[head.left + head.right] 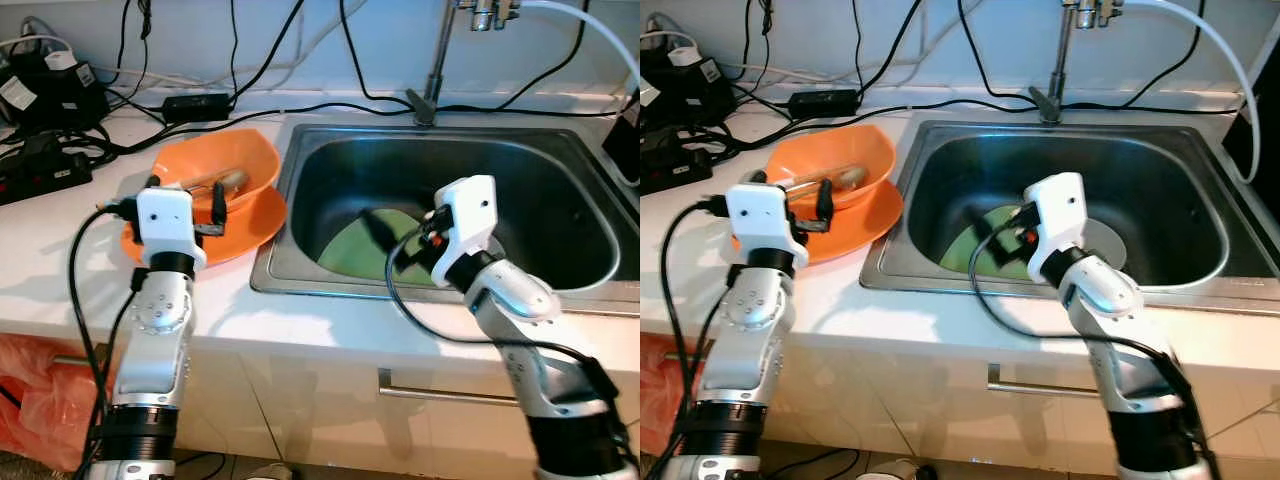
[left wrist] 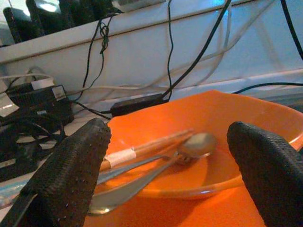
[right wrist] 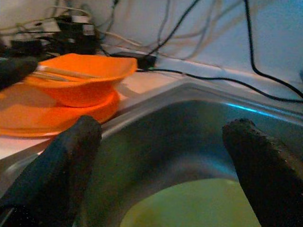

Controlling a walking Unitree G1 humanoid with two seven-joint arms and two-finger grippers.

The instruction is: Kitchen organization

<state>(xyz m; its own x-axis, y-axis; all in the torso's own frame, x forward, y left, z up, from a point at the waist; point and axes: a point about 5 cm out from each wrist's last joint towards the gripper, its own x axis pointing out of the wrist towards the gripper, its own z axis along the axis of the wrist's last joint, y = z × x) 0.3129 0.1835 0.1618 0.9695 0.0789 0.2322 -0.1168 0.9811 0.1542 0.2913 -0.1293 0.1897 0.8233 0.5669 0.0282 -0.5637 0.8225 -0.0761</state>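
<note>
1. Hovering over the near edge of the orange plate [image 1: 255,225], the left gripper [image 2: 173,179] has its jaws spread wide with nothing between them; its black fingers [image 2: 71,170] frame the orange bowl [image 2: 222,123] without touching it.
2. Held about level above the steel sink [image 1: 560,190], the right gripper [image 3: 161,175] also has its jaws wide apart and empty, well above a green plate [image 3: 199,205].
3. On the white counter [image 1: 60,260] left of the sink, the orange bowl sits on the orange plate.
4. Inside the bowl lie a metal spoon [image 2: 189,146] and wooden chopsticks [image 2: 151,144], leaning over its rim.
5. At the sink's bottom, the green plate lies flat beside the drain.
6. Black cables [image 1: 250,70] run along the counter's back, with the faucet [image 1: 435,70] behind the sink.
</note>
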